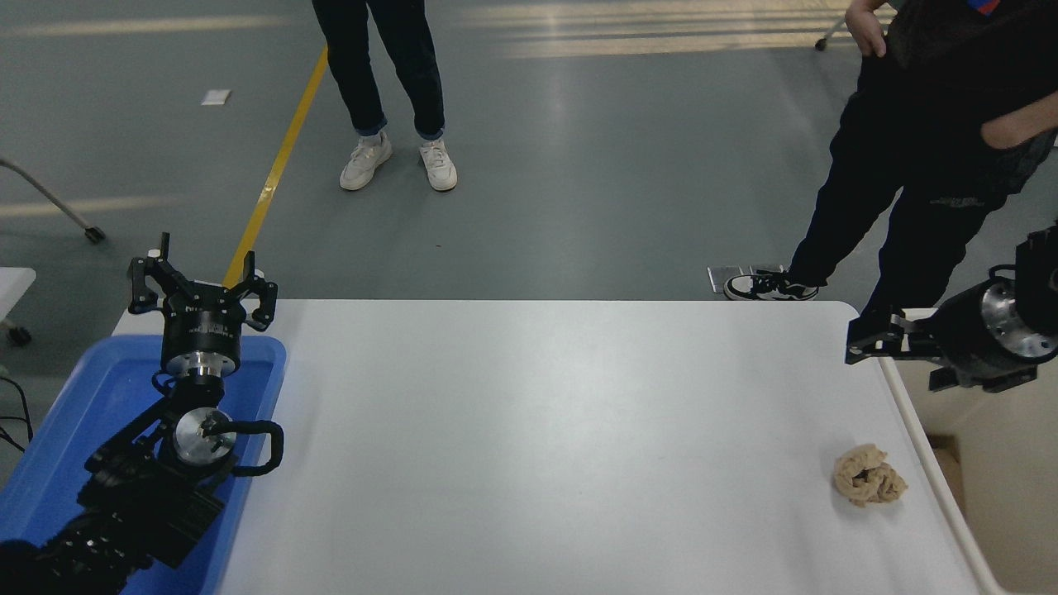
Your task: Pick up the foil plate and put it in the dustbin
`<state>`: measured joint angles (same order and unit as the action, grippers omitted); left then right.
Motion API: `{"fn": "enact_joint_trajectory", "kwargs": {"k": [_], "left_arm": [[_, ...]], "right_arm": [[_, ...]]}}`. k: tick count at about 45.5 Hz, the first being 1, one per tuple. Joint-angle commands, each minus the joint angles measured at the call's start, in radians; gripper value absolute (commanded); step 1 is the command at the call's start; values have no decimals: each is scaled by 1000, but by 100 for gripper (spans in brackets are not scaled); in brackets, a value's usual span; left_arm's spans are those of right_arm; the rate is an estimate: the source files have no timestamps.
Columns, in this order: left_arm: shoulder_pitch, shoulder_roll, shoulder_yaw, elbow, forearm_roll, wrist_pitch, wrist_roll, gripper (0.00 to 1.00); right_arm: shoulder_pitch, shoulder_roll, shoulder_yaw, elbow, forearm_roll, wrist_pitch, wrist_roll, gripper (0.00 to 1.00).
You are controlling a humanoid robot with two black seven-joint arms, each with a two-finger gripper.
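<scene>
The white desk (537, 430) is a rectangle with rounded far corners, running from the blue tray (74, 430) at its left edge to the cream dustbin (926, 463) that stands just beside its right edge. 1 tan crumpled paper wad (868, 485) lies on the desk near the right edge, toward the near side, close to the dustbin's rim but apart from it. The blue tray sits on the desk's left end, its far right corner near the desk's far left corner.

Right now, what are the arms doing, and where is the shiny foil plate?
Left gripper open, parked over blue plastic tray. Right gripper empty at cream plastic dustbin rim. Silver foil plate not visible. Tan crumpled paper wad on white table.
</scene>
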<state>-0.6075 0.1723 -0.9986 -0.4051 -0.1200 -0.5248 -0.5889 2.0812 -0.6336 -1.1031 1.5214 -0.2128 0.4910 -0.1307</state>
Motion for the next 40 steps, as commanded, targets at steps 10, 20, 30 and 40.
{"fn": "enact_joint_trajectory", "kwargs": {"k": [10,20,30,40], "left_arm": [[0,0,0,0,-3,0,-2,99],[0,0,0,0,-3,2,-2,99],[0,0,0,0,-3,2,-2,99],[0,0,-2,0,-3,2,-2,99]], "right_arm": [[220,322,-35,100,127,155,3,100],[249,436,-40,92,229,155,3,100],[255,459,-46,82,277,155,5,100],[254,457,-46,80,276,155,8,100]]}}
